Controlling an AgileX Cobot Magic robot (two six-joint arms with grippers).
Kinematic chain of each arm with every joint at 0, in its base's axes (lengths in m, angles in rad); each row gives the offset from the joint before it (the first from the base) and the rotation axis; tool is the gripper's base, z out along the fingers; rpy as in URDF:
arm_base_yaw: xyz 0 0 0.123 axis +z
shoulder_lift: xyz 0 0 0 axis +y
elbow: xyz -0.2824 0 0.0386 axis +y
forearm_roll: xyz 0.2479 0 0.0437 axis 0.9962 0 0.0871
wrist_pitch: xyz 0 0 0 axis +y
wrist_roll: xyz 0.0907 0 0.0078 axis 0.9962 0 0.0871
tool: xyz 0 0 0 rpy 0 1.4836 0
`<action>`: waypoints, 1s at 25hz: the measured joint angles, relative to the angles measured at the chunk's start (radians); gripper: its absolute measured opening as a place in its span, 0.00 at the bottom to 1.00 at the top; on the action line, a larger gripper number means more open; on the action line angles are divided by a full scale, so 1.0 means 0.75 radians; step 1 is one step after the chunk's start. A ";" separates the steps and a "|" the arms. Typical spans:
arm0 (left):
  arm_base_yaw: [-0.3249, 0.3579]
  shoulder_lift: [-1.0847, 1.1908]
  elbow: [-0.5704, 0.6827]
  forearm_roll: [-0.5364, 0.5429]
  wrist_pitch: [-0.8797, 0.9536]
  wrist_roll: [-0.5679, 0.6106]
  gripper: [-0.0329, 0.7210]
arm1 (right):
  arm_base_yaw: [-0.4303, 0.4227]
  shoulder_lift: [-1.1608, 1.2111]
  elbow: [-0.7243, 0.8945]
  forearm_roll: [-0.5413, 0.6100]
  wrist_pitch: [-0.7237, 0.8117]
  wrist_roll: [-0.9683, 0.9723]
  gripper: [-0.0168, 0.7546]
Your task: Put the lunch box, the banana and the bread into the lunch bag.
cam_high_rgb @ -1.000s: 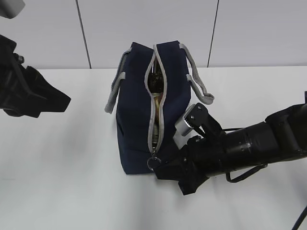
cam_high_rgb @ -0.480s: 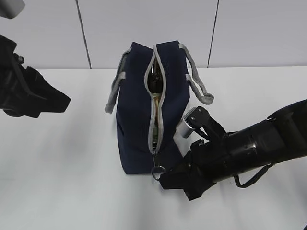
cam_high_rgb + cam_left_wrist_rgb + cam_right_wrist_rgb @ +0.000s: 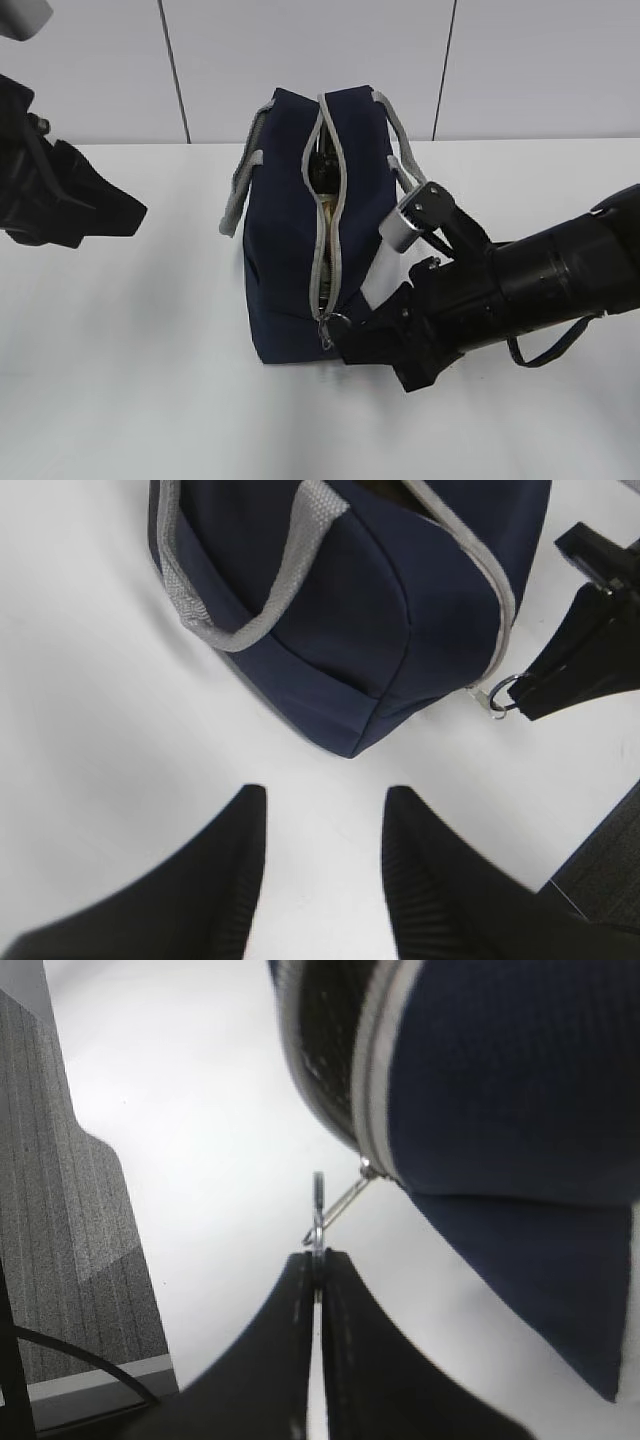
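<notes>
Zipping-up stage, by the look of it: boxy navy-blue fabric lunch bag [image 3: 300, 230] upright mid-table, right gripper [image 3: 318, 1260] pinched shut on metal ring pull [image 3: 318, 1210] at bag's near end, left gripper [image 3: 322, 865] half open, empty, beside bag; next, probably a steady pull along grey zipper [image 3: 332, 200].

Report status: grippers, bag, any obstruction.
Right gripper shut on ring pull. Left gripper open, empty. Lunch bag upright, zipper part open. Nothing obstructing.
</notes>
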 joint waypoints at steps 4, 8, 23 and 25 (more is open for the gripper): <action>0.000 0.000 0.000 0.000 0.000 0.000 0.43 | 0.000 -0.064 0.000 -0.006 -0.002 0.017 0.00; 0.000 0.000 0.000 -0.001 0.000 0.000 0.43 | 0.000 -0.099 -0.020 -0.014 -0.014 0.030 0.00; 0.000 0.000 0.000 -0.004 0.000 0.000 0.43 | 0.000 -0.127 -0.240 -0.035 -0.030 0.084 0.00; 0.000 0.000 0.000 -0.004 0.001 0.000 0.43 | 0.000 -0.127 -0.268 -0.037 -0.030 0.084 0.00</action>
